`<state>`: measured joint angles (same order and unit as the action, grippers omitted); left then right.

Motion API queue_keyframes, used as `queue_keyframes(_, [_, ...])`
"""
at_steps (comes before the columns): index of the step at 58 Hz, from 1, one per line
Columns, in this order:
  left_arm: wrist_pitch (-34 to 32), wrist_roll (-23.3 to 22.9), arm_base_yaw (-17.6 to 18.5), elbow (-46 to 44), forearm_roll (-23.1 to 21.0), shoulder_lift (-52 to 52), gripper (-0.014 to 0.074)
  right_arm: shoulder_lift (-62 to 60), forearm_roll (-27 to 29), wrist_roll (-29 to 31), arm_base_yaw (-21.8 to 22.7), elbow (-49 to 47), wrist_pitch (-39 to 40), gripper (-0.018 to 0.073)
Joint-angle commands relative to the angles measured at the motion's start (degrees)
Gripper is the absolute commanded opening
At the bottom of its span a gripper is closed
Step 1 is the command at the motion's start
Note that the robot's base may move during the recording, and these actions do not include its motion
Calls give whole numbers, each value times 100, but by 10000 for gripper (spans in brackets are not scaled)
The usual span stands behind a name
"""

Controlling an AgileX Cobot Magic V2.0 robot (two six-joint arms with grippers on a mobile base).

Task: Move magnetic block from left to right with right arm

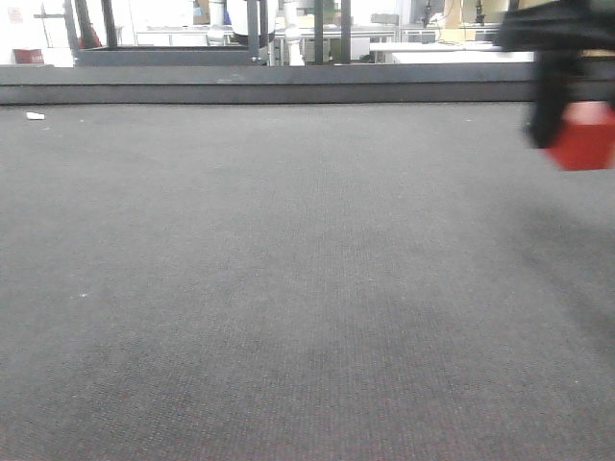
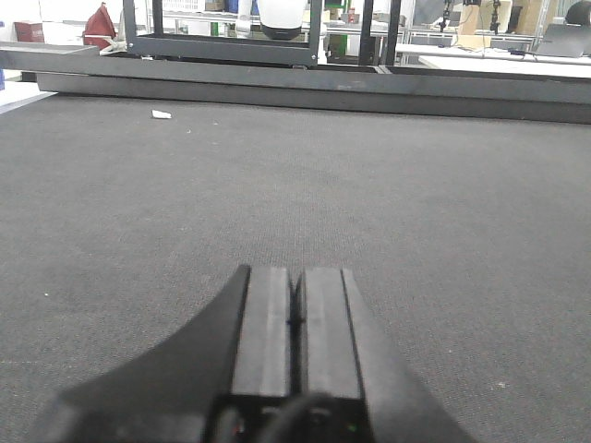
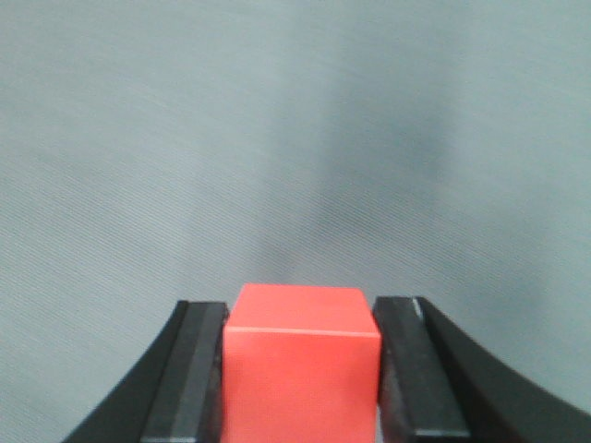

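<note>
The magnetic block [image 3: 300,369] is a small bright red cube held between the two black fingers of my right gripper [image 3: 300,318], which is shut on it. In the front view the same block [image 1: 582,136] hangs blurred at the far right, above the grey mat, under the dark right arm [image 1: 562,38]. My left gripper [image 2: 297,277] is held well above the mat with its two pads pressed together and nothing between them.
A dark grey carpet-like mat [image 1: 288,288] covers the work surface. A raised dark ledge [image 1: 269,84] runs along its far edge. A small white scrap [image 1: 35,116] lies at the far left; metal frames and benches stand behind.
</note>
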<state>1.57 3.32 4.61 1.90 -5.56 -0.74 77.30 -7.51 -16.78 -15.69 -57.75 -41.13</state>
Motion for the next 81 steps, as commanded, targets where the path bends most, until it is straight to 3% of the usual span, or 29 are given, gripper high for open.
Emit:
queue_keyframes(1, [-483, -34, 39, 46, -27, -77, -126, -723, 2, 381, 237, 363, 502, 174])
queue_keyframes(9, [-483, -34, 39, 46, -27, -77, -126, -1667, 2, 694, 306, 1110, 771, 174])
queue_keyframes(20, [-483, -34, 39, 46, -27, -77, -126, -3194, -12, 694, 294, 1821, 1049, 174])
queue_keyframes(45, [-483, -34, 39, 46, -27, -77, -126, -5767, -89, 701, 288, 2036, 1002, 174])
queue_keyframes(58, [-483, -34, 39, 46, -27, -77, -126, -6375, -102, 701, 288, 2036, 1019, 174])
queue_keyframes(81, [-483, -34, 39, 46, -27, -77, -126, -6400, -96, 701, 288, 2036, 1018, 174])
